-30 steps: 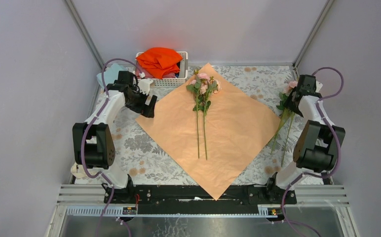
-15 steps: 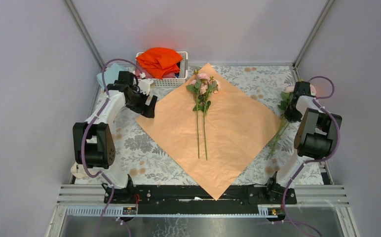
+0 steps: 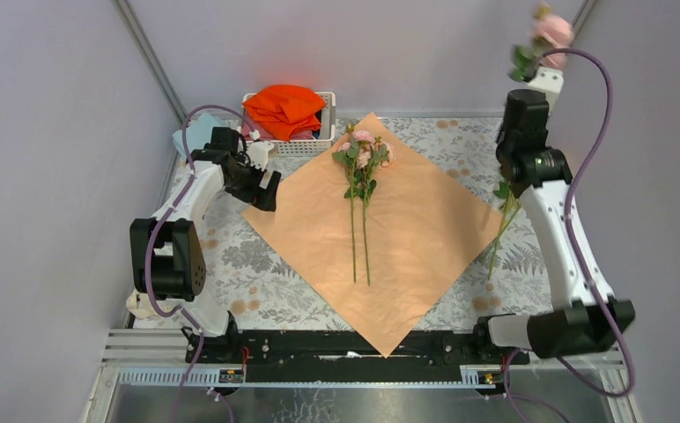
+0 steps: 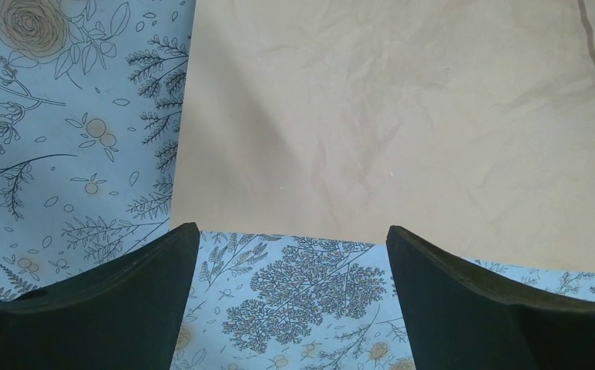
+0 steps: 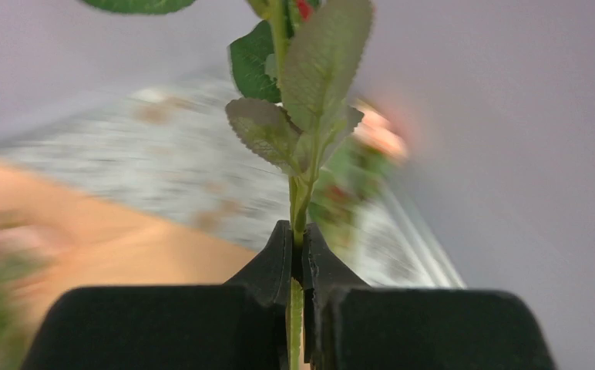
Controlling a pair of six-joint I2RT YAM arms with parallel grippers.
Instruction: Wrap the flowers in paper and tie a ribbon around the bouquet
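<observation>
Two pale pink flowers (image 3: 359, 154) lie side by side on the peach-orange paper (image 3: 425, 229), which is spread as a diamond at centre frame, their blooms toward its top corner. At upper right, the right jaws are clamped shut on a third flower stem (image 5: 300, 202), its bloom (image 3: 553, 30) held high above the floral-patterned surface (image 3: 248, 264). At left, the left jaws gape fully wide and empty at the paper's left corner.

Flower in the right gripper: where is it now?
Top view, far right: the flower is held high, stem pinched in the right gripper, bloom beside the back corner post.
</observation>
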